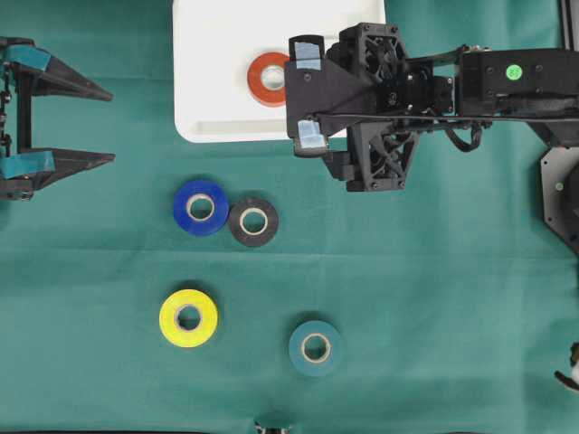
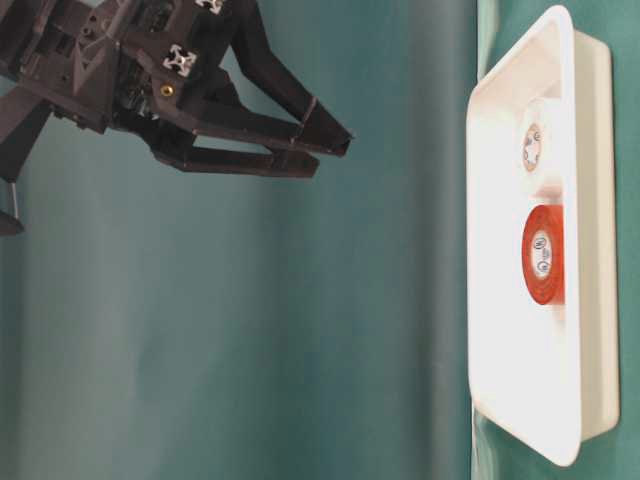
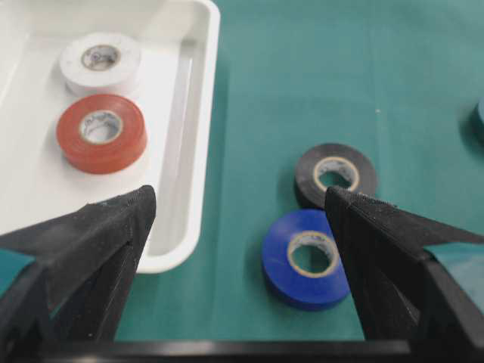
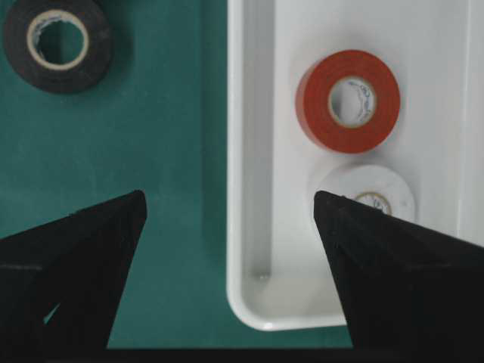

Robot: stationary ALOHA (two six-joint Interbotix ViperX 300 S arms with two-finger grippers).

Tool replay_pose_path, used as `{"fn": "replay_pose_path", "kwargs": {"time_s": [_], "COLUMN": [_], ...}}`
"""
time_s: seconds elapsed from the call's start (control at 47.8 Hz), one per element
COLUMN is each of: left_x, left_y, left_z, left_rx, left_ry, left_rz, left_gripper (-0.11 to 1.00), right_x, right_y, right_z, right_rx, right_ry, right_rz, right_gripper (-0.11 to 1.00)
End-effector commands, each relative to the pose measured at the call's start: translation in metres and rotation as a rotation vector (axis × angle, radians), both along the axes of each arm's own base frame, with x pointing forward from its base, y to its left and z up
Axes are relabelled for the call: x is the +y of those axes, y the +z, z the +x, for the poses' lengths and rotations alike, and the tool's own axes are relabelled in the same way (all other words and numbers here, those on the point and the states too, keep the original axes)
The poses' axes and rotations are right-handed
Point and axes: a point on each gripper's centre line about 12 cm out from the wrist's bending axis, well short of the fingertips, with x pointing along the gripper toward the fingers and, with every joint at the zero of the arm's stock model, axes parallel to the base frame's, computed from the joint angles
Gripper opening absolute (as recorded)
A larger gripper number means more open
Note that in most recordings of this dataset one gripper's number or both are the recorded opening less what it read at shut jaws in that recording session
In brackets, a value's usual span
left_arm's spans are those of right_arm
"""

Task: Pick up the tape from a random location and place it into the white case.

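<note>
The white case (image 1: 208,90) lies at the top centre, holding a red tape (image 1: 269,79) and a white tape (image 4: 367,193); my right arm hides the white one from overhead. On the green cloth lie a blue tape (image 1: 201,207) touching a black tape (image 1: 253,221), a yellow tape (image 1: 188,317) and a teal tape (image 1: 316,347). My right gripper (image 1: 308,95) hangs open over the case's lower right part, empty, with the case corner (image 4: 261,310) between its fingers. My left gripper (image 1: 110,127) stands open and empty at the left edge, facing the blue tape (image 3: 306,259).
The right arm's black body (image 1: 398,99) reaches in from the right, over the case's right rim. A black arm base (image 1: 561,194) sits at the right edge. Open green cloth (image 1: 452,298) spreads around and right of the loose rolls.
</note>
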Motion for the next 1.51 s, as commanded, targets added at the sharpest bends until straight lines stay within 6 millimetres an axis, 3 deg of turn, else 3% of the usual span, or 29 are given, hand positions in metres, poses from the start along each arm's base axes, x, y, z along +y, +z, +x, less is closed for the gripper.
{"fn": "replay_pose_path", "kwargs": {"time_s": [0.0,0.272,0.628,0.858,1.151,1.486], "left_x": [0.001,0.001,0.001,0.001,0.001,-0.001], "left_y": [0.006,0.007,0.006,0.006,0.006,0.006], "left_z": [0.002,0.002,0.002,0.002,0.002,0.002], "left_rx": [-0.017,-0.02,-0.022,-0.022,-0.023,-0.022], "left_ry": [0.002,0.002,0.003,0.002,0.002,-0.004], "left_rz": [0.0,0.0,-0.001,0.0,0.001,0.0], "left_gripper": [0.99,0.99,0.99,0.99,0.99,0.99], "right_x": [0.001,0.004,0.009,0.013,-0.001,0.0], "right_y": [0.014,0.023,0.027,-0.012,-0.066,-0.087], "right_z": [-0.006,-0.034,-0.098,-0.116,-0.124,-0.124], "right_rx": [-0.044,-0.175,-0.416,-0.561,-0.66,-0.657], "right_ry": [0.005,0.032,0.06,0.088,0.019,0.021], "right_rz": [-0.002,-0.002,0.013,0.042,0.092,0.109], "right_gripper": [0.89,0.89,0.89,0.89,0.89,0.89]}}
